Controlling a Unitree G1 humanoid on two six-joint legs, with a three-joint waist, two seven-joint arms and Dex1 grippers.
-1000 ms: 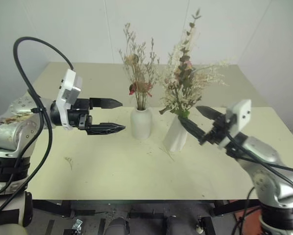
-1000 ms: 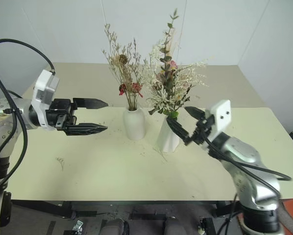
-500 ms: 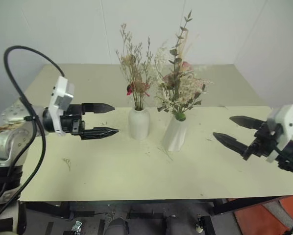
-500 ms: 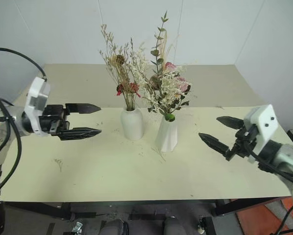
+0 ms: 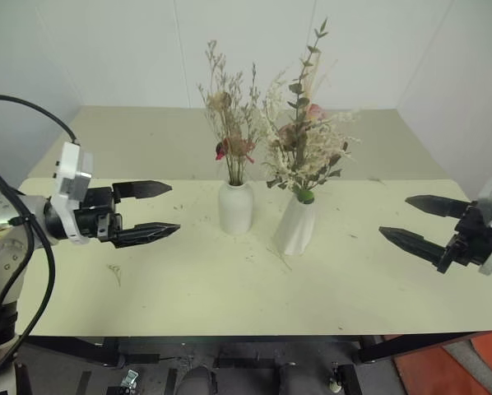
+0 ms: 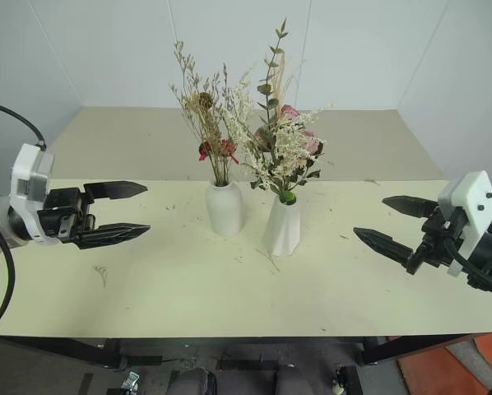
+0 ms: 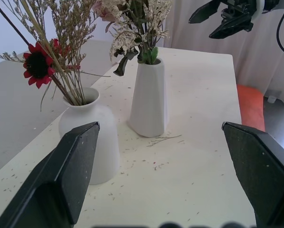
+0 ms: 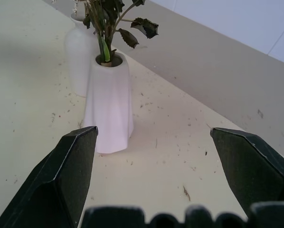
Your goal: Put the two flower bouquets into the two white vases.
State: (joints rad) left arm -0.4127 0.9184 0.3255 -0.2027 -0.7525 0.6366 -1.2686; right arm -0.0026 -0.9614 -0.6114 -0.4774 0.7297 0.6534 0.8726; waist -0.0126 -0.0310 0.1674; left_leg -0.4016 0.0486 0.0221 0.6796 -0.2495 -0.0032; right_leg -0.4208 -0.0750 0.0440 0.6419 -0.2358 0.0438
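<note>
Both flower bouquets (image 5: pixel 271 136) stand in the unlabelled white vases (image 5: pixel 266 218), side by side mid-tabletop (image 5: pixel 229 288) toward its far edge, while the left gripper (image 5: pixel 154 211) and right gripper (image 5: pixel 410 220) hang spread and empty near opposite side edges.

Each of the robot's grippers, the left gripper (image 5: pixel 151 211) and the right gripper (image 6: pixel 394 225), ends in two long, tapering matte-black fingers that narrow to blunt points. Behind each pair sits a black mechanical block topped by a boxy white housing (image 5: pixel 71 191) with small dark fasteners. At nine o'clock in the head views a silver-grey metal arm segment (image 5: pixel 3 239) carries thick black cables (image 5: pixel 32 115) looping overhead.
</note>
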